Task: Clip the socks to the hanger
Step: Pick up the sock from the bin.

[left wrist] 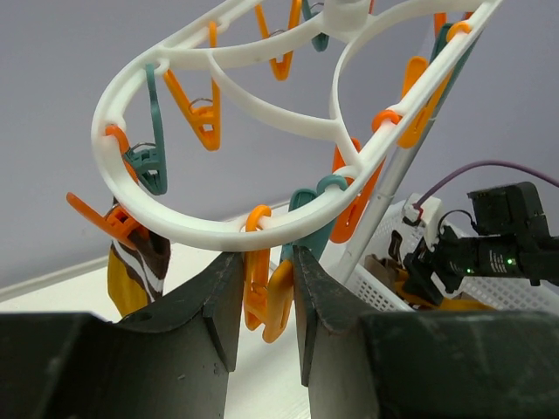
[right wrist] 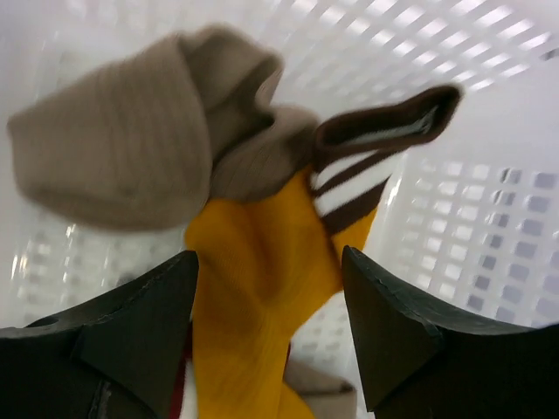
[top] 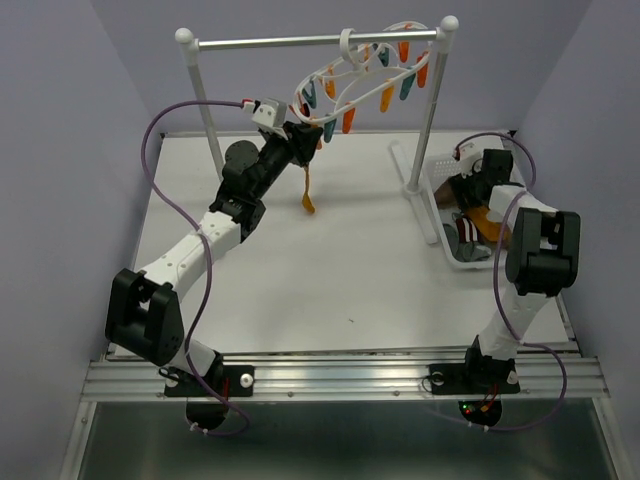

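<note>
The white oval hanger (top: 352, 72) hangs by its hook from the rail, with orange and teal clips around its ring (left wrist: 262, 223). My left gripper (top: 316, 130) reaches up to its lower edge and is shut on an orange clip (left wrist: 269, 297), one jaw on each handle (left wrist: 265, 262). A mustard sock (top: 308, 195) with a striped cuff dangles from a neighbouring orange clip (left wrist: 98, 218), and it shows at the left of the wrist view (left wrist: 131, 275). My right gripper (top: 468, 198) is down in the basket, open (right wrist: 269, 257), its fingers either side of another mustard sock (right wrist: 253, 340) beside a tan sock (right wrist: 122, 148).
The silver rail (top: 300, 42) on two white posts spans the back of the table. The white plastic basket (top: 437, 215), whose lattice wall (right wrist: 498, 227) closely surrounds the right gripper, stands at the right by the right post (top: 428, 120). Both arms trail purple cables.
</note>
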Controlling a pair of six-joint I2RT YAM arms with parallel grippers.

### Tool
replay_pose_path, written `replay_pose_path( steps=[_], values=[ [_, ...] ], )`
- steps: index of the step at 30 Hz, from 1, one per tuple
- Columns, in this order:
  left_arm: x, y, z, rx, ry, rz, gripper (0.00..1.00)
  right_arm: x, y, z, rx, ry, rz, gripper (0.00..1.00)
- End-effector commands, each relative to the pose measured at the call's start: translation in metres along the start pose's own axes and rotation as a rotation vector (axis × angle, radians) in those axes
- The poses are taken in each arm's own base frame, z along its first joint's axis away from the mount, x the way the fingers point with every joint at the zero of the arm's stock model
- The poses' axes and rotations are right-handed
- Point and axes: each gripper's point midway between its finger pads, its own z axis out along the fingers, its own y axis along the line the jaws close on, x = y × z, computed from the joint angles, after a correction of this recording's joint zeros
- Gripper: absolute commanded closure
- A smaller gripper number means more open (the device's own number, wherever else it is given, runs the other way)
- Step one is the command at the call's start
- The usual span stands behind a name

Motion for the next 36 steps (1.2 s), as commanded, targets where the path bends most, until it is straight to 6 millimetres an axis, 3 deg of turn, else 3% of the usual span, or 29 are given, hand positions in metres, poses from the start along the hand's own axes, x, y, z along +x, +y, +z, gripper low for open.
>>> replay_pose_path(
  steps=[1,10,18,28,36],
  values=[
    [-0.017,0.000,0.008,-0.001,-0.039,0.009,1.00,-0.063,-0.055,-0.002,0.241,-0.257,0.125,0.28],
    [-0.012,0.003,0.008,-0.013,-0.030,0.007,1.00,-0.054,-0.073,-0.001,0.379,-0.277,0.208,0.33],
    [-0.012,0.004,0.010,-0.014,-0.028,0.014,1.00,-0.040,-0.054,0.012,0.320,-0.271,0.213,0.36],
    [-0.010,0.005,0.014,-0.012,-0.024,0.014,1.00,-0.042,-0.073,0.015,0.435,-0.313,0.287,0.39],
    [-0.009,0.005,0.014,-0.011,-0.023,0.023,1.00,-0.039,-0.059,0.026,0.372,-0.313,0.281,0.39]
  ],
)
